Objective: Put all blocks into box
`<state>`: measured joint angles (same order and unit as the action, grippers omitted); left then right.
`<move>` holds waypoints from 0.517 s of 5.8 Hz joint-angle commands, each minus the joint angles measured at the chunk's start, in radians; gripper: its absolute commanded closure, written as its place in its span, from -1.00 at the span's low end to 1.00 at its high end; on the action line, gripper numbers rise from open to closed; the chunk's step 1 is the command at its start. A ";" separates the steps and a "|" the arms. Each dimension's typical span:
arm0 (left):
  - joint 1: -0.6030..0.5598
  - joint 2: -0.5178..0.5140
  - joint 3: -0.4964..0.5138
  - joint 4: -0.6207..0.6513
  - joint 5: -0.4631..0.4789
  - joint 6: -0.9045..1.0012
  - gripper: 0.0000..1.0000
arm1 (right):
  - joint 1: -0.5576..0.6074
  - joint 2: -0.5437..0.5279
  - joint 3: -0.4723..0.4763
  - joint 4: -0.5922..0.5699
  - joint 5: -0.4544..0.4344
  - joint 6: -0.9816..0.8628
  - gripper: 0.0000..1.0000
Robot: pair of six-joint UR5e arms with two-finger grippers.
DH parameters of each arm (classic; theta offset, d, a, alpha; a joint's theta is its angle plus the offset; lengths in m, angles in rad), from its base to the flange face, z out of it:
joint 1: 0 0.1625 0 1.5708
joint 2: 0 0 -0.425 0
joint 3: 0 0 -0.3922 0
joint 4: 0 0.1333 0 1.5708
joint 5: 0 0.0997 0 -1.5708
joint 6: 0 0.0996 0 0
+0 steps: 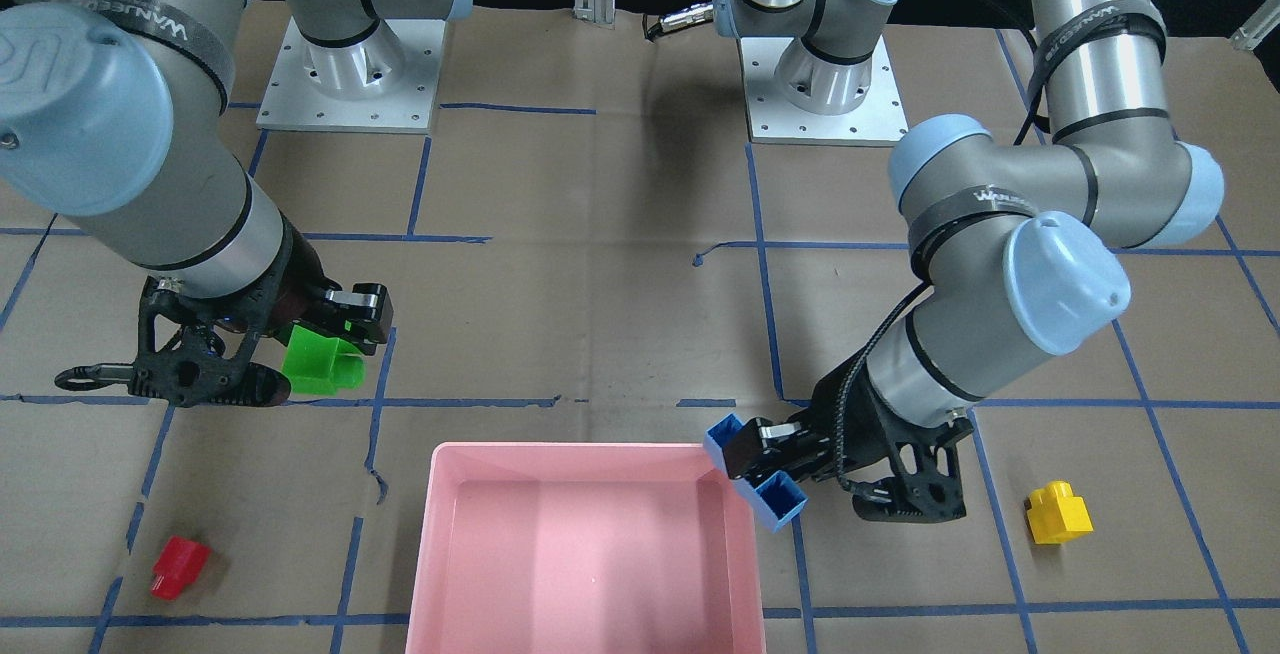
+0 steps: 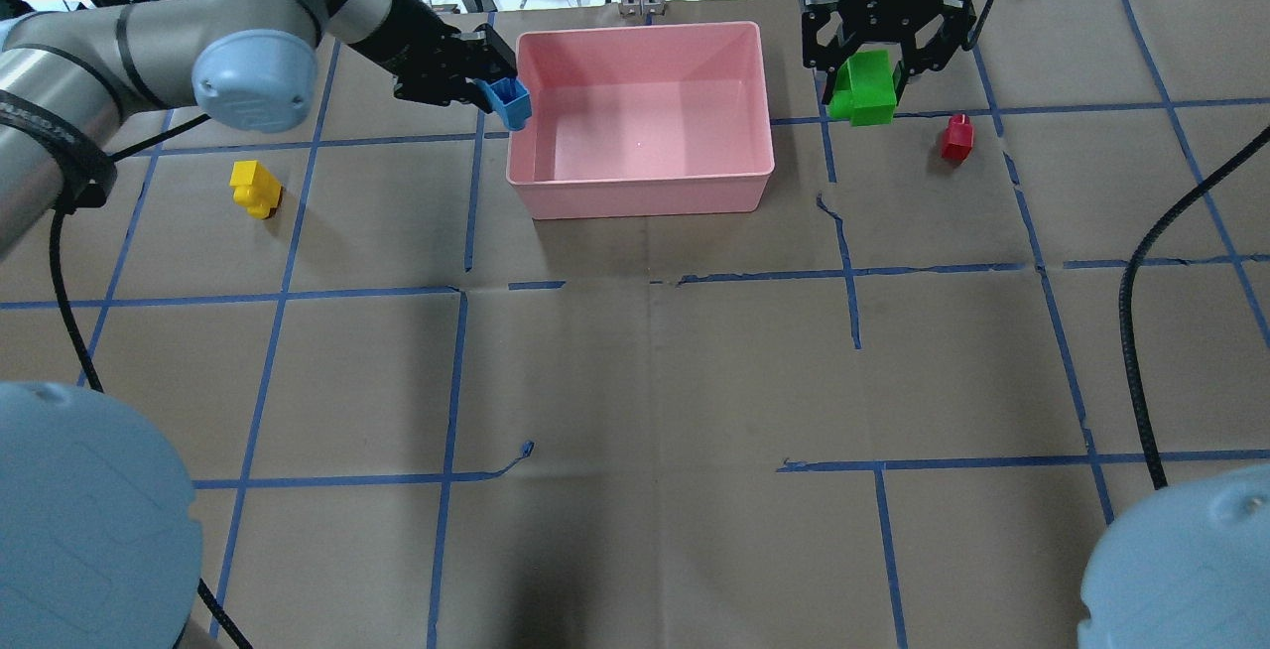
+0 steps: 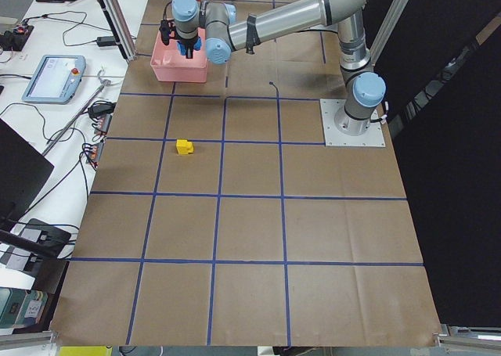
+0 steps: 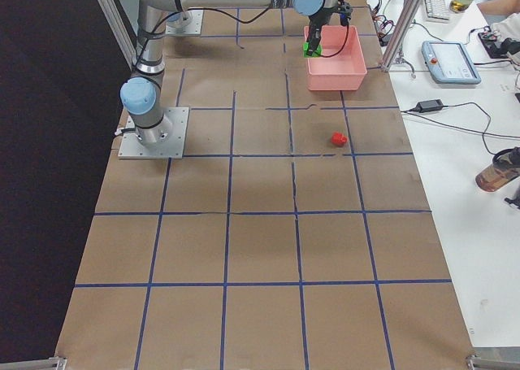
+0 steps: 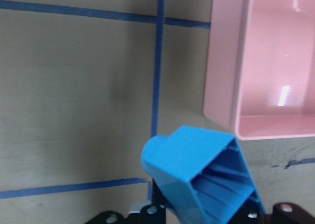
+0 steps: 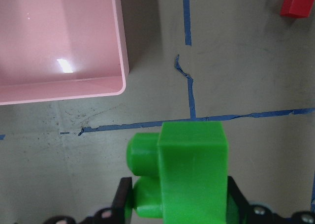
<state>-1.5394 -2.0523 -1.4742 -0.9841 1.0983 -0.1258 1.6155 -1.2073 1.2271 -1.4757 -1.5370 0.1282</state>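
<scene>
The pink box (image 2: 641,194) stands at the table's far side; it also shows in the front view (image 1: 440,534). My left gripper (image 2: 486,68) is shut on the blue block (image 2: 512,101) and holds it at the box's left rim; the blue block also shows in the front view (image 1: 771,498) and the left wrist view (image 5: 202,170). My right gripper (image 2: 873,68) is shut on the green block (image 2: 865,88), held above the table right of the box, also in the front view (image 1: 320,360). The yellow block (image 2: 255,189) lies left of the box. The red block (image 2: 957,137) lies right of the green one.
Blue tape lines grid the brown paper table cover. A black cable (image 2: 1151,331) hangs at the right. The arm bases (image 1: 350,64) stand at the robot's side. A teach pendant (image 4: 452,63) and cables lie on the side bench beyond the box.
</scene>
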 commanded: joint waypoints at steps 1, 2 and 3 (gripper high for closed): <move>-0.065 -0.081 0.032 0.131 -0.020 -0.063 -0.41 | -0.002 0.000 0.000 0.000 0.000 -0.002 0.44; -0.080 -0.089 0.040 0.119 -0.009 -0.067 -0.98 | -0.002 0.000 0.000 0.000 0.000 -0.004 0.44; -0.079 -0.088 0.041 0.108 0.024 -0.081 -0.99 | -0.002 0.000 0.000 -0.002 0.000 -0.004 0.44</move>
<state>-1.6135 -2.1368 -1.4367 -0.8684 1.0977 -0.1956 1.6139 -1.2072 1.2272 -1.4761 -1.5370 0.1247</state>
